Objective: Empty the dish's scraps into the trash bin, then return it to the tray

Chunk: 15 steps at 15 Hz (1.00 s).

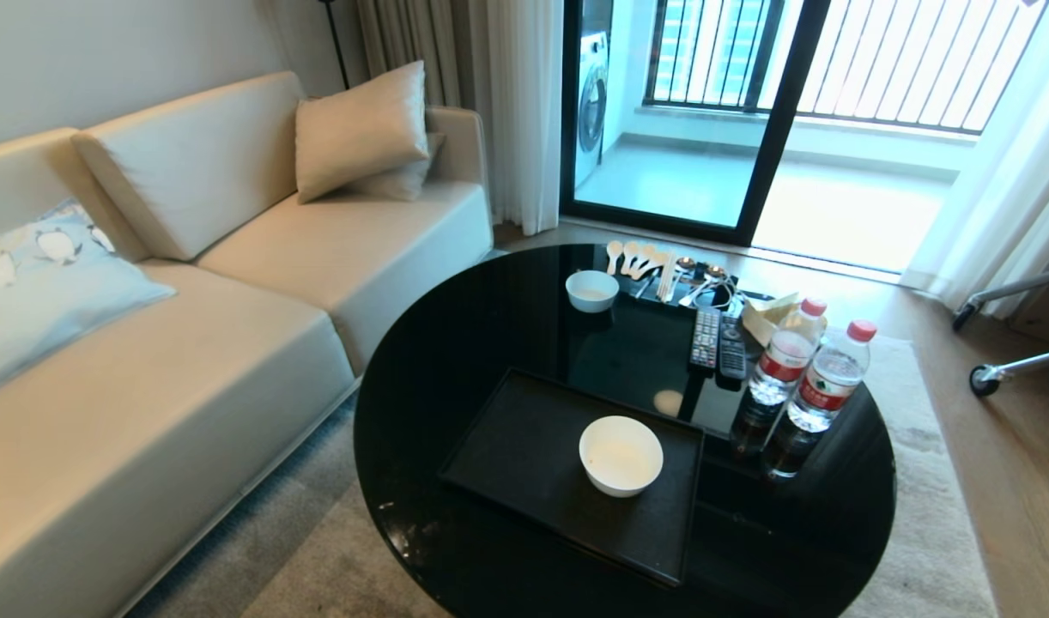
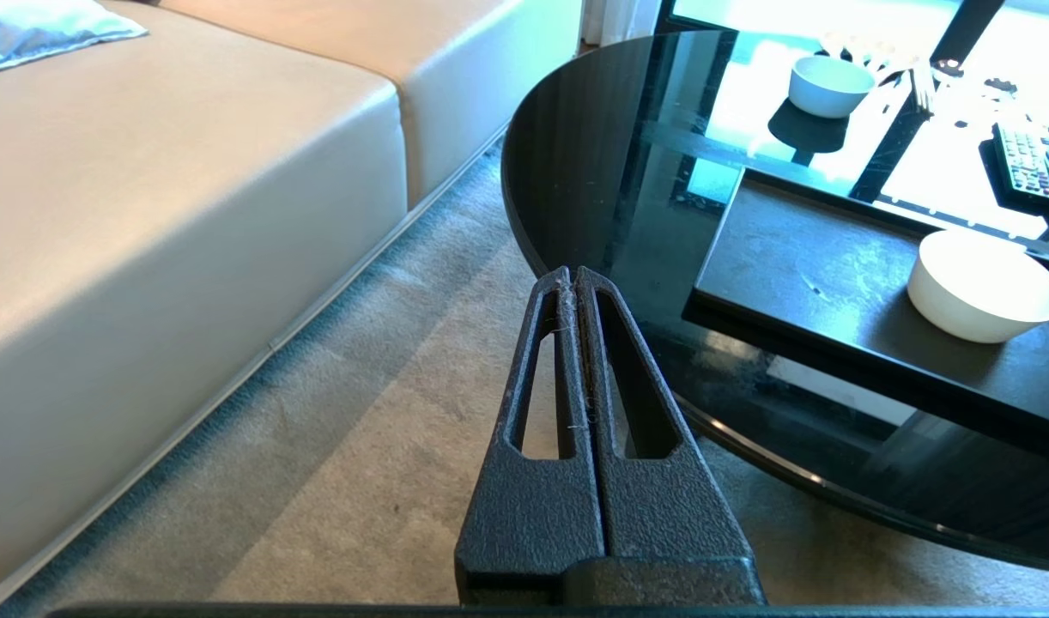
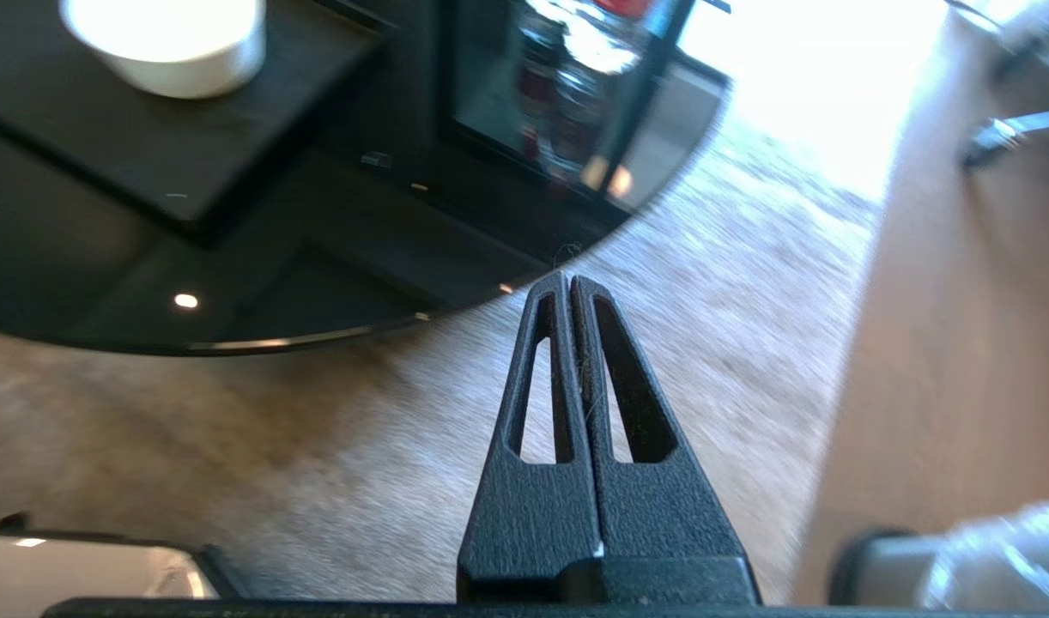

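Observation:
The dish (image 1: 621, 455), a deep white bowl, stands upright on the right half of the black tray (image 1: 524, 446) on the round black table. Its inside shows plain white, and the scraps are out of view. Both wrist views catch the dish (image 2: 984, 287) (image 3: 168, 43) on the tray (image 2: 816, 266) (image 3: 104, 146). Part of the trash bin (image 3: 902, 571), grey with a clear crinkled liner, shows on the floor in the right wrist view. My left gripper (image 2: 573, 273) is shut and empty over the carpet by the table's edge. My right gripper (image 3: 569, 279) is shut and empty over the carpet. Neither arm is in the head view.
A smaller white bowl (image 1: 591, 290), spoons (image 1: 636, 257), two remotes (image 1: 718, 339) and two water bottles (image 1: 821, 386) stand on the far and right parts of the table (image 1: 456, 343). A beige sofa (image 1: 190, 343) runs along the left. Wheeled stand legs (image 1: 1005, 369) are on the floor at right.

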Available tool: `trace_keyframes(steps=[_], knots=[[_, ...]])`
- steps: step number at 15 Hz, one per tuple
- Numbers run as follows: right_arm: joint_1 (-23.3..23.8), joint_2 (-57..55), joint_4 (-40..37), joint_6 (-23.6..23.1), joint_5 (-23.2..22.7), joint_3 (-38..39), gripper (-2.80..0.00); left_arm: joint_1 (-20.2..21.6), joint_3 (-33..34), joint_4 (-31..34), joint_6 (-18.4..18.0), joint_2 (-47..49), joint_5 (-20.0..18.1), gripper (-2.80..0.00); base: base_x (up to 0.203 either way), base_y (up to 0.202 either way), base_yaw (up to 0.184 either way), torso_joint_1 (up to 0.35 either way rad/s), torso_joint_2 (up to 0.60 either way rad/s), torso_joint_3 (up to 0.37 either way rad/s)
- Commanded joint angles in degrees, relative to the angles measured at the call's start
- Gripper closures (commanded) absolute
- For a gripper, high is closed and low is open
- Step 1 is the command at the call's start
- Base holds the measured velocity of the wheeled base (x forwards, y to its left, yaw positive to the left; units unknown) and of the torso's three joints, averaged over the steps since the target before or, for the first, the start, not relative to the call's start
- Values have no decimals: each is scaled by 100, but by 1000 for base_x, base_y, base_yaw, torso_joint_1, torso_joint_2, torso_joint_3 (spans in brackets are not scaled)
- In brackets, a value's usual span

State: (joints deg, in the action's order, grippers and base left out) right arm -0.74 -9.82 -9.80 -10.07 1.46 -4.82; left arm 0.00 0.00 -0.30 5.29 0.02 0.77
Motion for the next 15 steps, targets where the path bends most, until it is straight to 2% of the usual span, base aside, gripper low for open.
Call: trace_keyframes(steps=[1, 4, 8, 10, 15], knots=[[31, 876, -177, -12, -567, 2, 0, 0, 0, -5, 7, -2, 2, 0, 0, 0, 0, 0, 0, 0], [39, 982, -224, 279, -640, 15, 0, 0, 0, -5, 7, -2, 2, 0, 0, 0, 0, 0, 0, 0], [39, 982, -189, 391, -569, 33, 0, 0, 0, -5, 7, -2, 2, 0, 0, 0, 0, 0, 0, 0], [39, 982, -162, 708, -322, 33, 0, 0, 0, -5, 7, -2, 2, 0, 0, 0, 0, 0, 0, 0], [39, 982, -170, 751, -322, 33, 0, 0, 0, -5, 7, -2, 2, 0, 0, 0, 0, 0, 0, 0]])
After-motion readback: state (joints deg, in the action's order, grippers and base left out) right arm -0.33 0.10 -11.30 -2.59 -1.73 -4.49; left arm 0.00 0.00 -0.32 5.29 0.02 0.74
